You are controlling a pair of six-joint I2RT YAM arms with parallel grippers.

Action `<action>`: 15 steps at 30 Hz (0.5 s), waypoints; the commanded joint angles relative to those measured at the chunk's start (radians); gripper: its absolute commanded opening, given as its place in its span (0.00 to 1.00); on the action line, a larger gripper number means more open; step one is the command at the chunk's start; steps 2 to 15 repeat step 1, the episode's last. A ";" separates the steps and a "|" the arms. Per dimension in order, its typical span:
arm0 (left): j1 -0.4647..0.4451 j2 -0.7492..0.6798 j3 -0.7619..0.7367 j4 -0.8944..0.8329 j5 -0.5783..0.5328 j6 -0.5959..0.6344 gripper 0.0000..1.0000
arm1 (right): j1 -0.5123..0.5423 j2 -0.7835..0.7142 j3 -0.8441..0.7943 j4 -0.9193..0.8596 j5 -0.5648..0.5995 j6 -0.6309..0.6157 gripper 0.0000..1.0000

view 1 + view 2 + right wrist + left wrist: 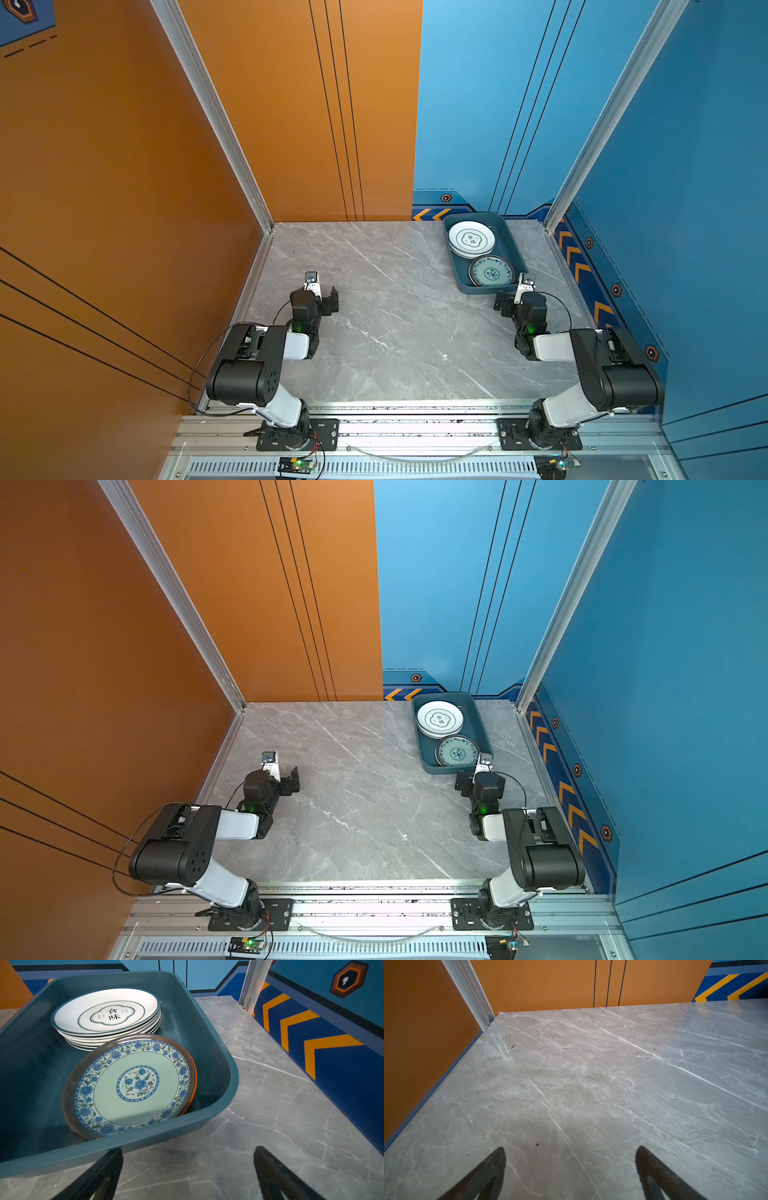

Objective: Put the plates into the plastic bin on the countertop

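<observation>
Plastic bin (510,244): dark teal, rectangular, far-right on tabletop (374,316). Long axis front-to-back, near end skewed right. White plates (471,240) stacked at far end, teal patterned plate (491,272) at near end. Left tool (571,1149), right tool (189,1149): both spread wide.

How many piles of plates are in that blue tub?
2. A white pile sits at the far end of the bin, and a floral-topped pile at its near end. Plates lower in each pile are mostly hidden, so the total number of plates is unclear.
</observation>
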 commanded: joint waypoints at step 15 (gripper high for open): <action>0.004 -0.014 0.014 -0.015 -0.001 0.013 0.98 | 0.003 -0.011 0.028 0.014 0.012 -0.010 1.00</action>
